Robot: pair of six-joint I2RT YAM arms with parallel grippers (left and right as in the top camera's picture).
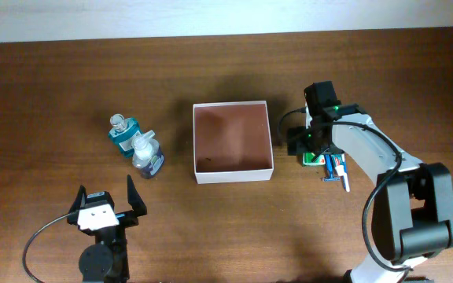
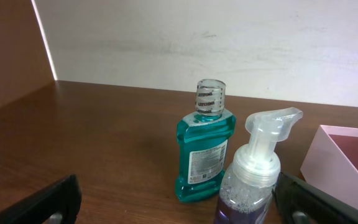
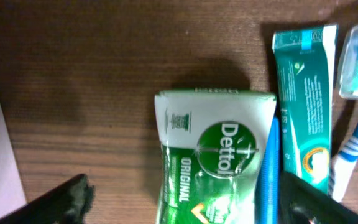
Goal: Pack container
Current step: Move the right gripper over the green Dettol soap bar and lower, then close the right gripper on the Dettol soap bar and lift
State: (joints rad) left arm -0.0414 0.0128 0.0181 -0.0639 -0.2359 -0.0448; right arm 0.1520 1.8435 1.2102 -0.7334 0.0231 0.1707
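- While the container (image 1: 233,174) sits open side up at the middle of the desk (image 1: 46,86), the left gripper (image 1: 106,195) stands near the front edge, jaws released.
- Right gripper (image 3: 185,190) hangs over a green soap bar (image 3: 213,155) just right of the container, jaws spread wide either side.

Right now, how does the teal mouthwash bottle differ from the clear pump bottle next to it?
The teal flat-sided mouthwash bottle is tinted throughout; the clear round pump bottle holds purple liquid. The mouthwash bottle has a clear screw cap, the pump bottle a pump nozzle. The pump bottle stands nearer the white square container than the mouthwash bottle does. Both stand upright on the brown wooden table, outside the container.
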